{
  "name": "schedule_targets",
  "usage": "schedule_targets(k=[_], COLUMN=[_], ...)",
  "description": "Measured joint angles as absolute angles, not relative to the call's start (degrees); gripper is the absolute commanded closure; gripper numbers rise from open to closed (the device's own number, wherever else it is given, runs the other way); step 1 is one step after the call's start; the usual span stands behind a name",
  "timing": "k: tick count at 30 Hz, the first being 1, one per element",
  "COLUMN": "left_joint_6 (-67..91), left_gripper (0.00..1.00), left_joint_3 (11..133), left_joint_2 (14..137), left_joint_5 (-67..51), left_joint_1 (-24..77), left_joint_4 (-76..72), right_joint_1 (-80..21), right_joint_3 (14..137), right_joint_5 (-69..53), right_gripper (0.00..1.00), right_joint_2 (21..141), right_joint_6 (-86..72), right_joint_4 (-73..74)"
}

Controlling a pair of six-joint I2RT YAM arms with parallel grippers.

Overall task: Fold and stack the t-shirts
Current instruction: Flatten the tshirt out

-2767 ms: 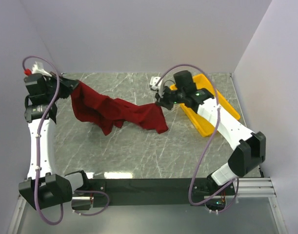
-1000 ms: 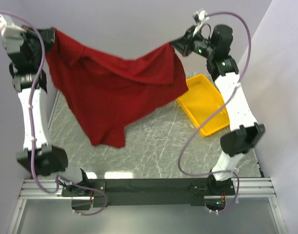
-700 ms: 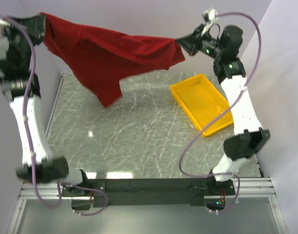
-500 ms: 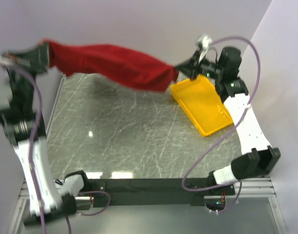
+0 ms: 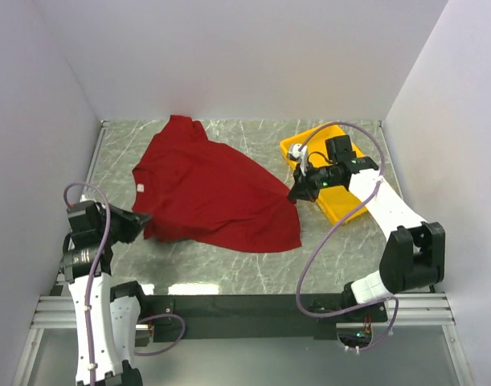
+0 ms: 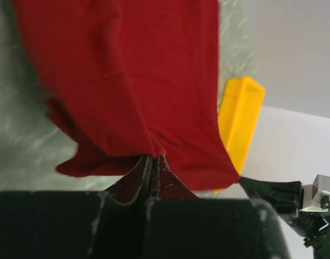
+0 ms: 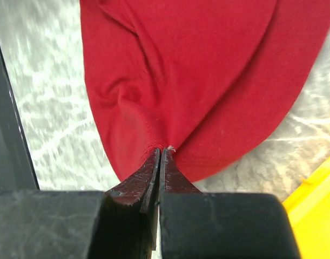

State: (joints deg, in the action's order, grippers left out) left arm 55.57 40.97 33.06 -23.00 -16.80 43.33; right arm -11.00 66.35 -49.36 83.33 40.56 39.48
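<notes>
One dark red t-shirt [image 5: 209, 193] lies spread over the marble table, its small white neck label [image 5: 139, 187] at the left. My left gripper [image 5: 141, 219] is shut on the shirt's near-left edge; in the left wrist view the cloth [image 6: 127, 70] fans out from the pinched fingertips [image 6: 154, 157]. My right gripper [image 5: 293, 195] is shut on the shirt's right edge beside the tray. In the right wrist view the cloth [image 7: 197, 70] bunches into the closed tips [image 7: 161, 150].
A yellow plastic tray [image 5: 341, 211] stands at the right back of the table, partly under the right arm, and shows as tray [image 6: 240, 118] and tray [image 7: 316, 205] in the wrist views. White walls close in the back and both sides.
Both arms have swung down and toward the near edge from holding the shirt stretched high in the air. The shirt now lies spread on the table, still pinched at both ends.
</notes>
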Motion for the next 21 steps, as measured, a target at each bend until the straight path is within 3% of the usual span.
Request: schedule_targets(k=[5, 7, 8, 9, 10, 11, 14, 18, 21], left_joint_6=[54.06, 52.34, 51.33, 50.35, 49.19, 48.38, 46.09, 44.42, 45.06], left_gripper=[0.89, 0.73, 0.64, 0.47, 0.42, 0.40, 0.35, 0.34, 0.34], left_joint_3=[42.17, 44.84, 47.16, 49.80, 52.16, 54.98, 62.06, 66.30, 61.19], left_joint_2=[32.05, 33.32, 34.35, 35.40, 36.21, 37.15, 39.29, 41.15, 42.74], left_joint_5=[-22.65, -22.52, -22.52, -22.52, -22.46, -22.39, -21.34, -19.62, -20.34], left_joint_1=[-16.80, -16.80, -16.80, -16.78, -16.80, -16.80, -16.80, -16.80, -16.78], left_joint_4=[52.14, 54.57, 55.92, 56.77, 57.39, 58.30, 59.77, 57.41, 48.05], right_joint_1=[-11.38, -11.40, -11.40, -11.38, -11.38, -11.38, -11.22, -11.00, -10.98], right_joint_3=[67.64, 68.38, 68.60, 69.10, 69.87, 70.83, 74.52, 78.24, 78.94], right_joint_5=[-48.21, -47.55, -47.37, -47.20, -46.98, -46.81, -46.68, -47.64, -48.42], right_gripper=[0.90, 0.82, 0.67, 0.58, 0.50, 0.43, 0.35, 0.35, 0.35], right_joint_2=[86.30, 86.83, 86.83, 86.83, 86.83, 86.83, 86.80, 86.70, 87.85], right_joint_6=[47.57, 49.67, 50.28, 50.74, 51.20, 51.57, 51.68, 50.22, 45.58], right_joint_4=[46.26, 48.36, 48.95, 49.82, 50.50, 50.87, 51.33, 50.04, 47.37])
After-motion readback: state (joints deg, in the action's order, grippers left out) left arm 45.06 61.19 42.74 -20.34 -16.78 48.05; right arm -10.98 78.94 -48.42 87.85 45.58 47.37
